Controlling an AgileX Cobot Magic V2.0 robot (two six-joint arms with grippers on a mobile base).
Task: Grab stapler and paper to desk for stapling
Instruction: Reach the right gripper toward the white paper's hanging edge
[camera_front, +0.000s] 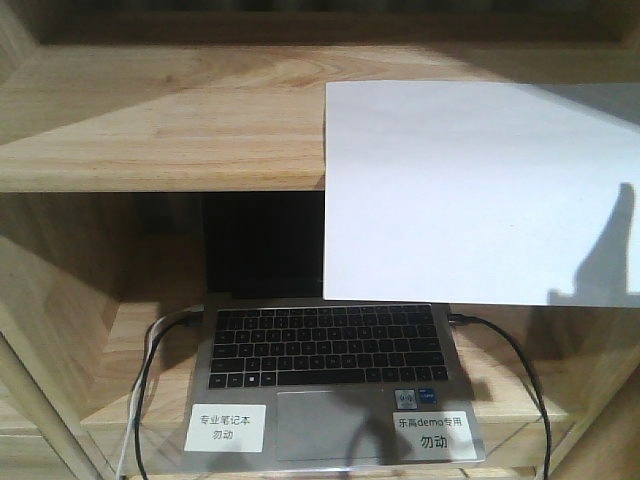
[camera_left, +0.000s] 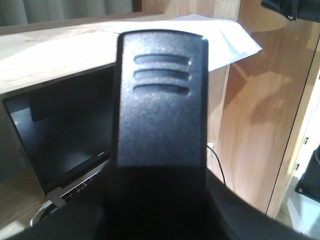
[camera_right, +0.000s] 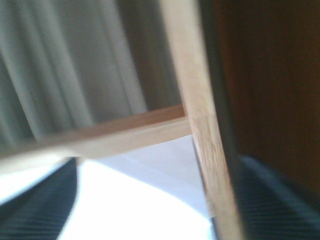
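- Front view: the paper (camera_front: 480, 190) lies on the top board of the pale wood shelf (camera_front: 150, 120) in the right half of the frame. Its near part juts out past the board's front edge.
- A dark, finger-like shadow (camera_front: 612, 250) falls on the sheet near the right border.
- Below, in the lower centre, an open laptop (camera_front: 330, 370) sits in the shelf's compartment. Two white labels with Chinese text, one at lower left (camera_front: 225, 427) and one at lower right (camera_front: 435, 435), flank its touchpad. A black cable (camera_front: 520, 370) runs from its right side and another (camera_front: 145, 390) from its left.
- Left wrist view: the stapler (camera_left: 162, 100), a black textured body with three ridges near its top end, stands upright and fills the centre of the frame.
- The left end effector (camera_left: 160, 205) shows only as a dark mass around the stapler's base at the bottom edge, and appears to be pinching it.
- Behind, the laptop's dark screen is at the left, the white sheet lies on the shelf top at the upper right, and a wood side panel (camera_left: 260, 125) fills the right.
- Right wrist view, badly blurred: the right end effector (camera_right: 155, 175) is spread wide, with dark ribbed fingers (camera_right: 35, 200) at the lower left and lower right corners.
- The white sheet lies between and beneath them at the bottom centre. Pale wood edges (camera_right: 195, 100) cross just above it.
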